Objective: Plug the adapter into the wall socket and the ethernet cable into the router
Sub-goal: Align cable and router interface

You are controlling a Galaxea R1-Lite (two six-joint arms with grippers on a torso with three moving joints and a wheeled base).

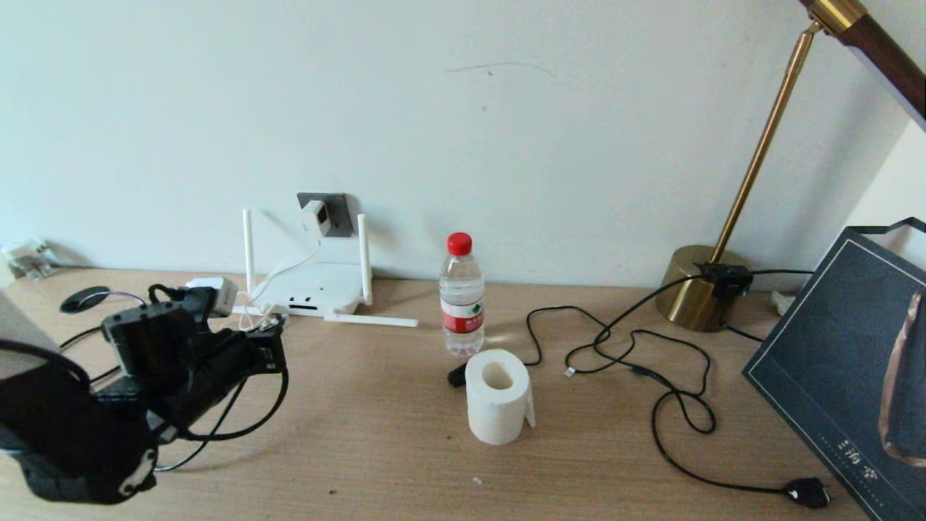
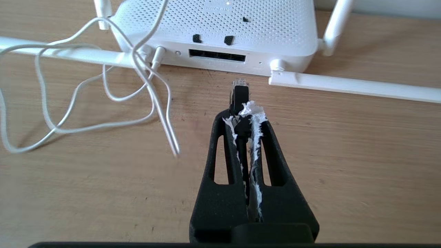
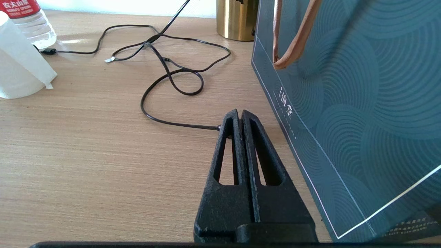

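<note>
Clamped shut on the ethernet cable point(image 2: 240, 98), the left gripper point(image 2: 245, 112) holds the small black plug just behind its clear tip, which points at the dark port slot point(image 2: 217, 55) on the router point(image 2: 220, 24) and sits just in front of it, not yet touching. This plug looks light and stiff, but the clear tip and its latch are probably fragile, so the hold belongs on the black body, as it is now; the cable behind it is thin and limp and would likely drag a little. Bits of white padding on the fingers point(image 2: 256, 120) may help against slipping. The adapter point(image 1: 315, 215) already sits in the wall socket point(image 1: 334, 210), on the wall directly behind the router, and its thin white cord point(image 2: 86, 103) lies in loose loops beside the router and runs to a round jack near the port slot. The right gripper point(image 3: 240, 117) is closed on nothing and rests far from the router, beside a dark paper bag point(image 3: 361, 103). By count: one router with four antennas, one adapter, one wall socket, one ethernet plug in view, one water bottle point(image 1: 461, 293), one paper roll point(image 1: 498, 394), one lamp point(image 1: 705, 289) and one bag.
</note>
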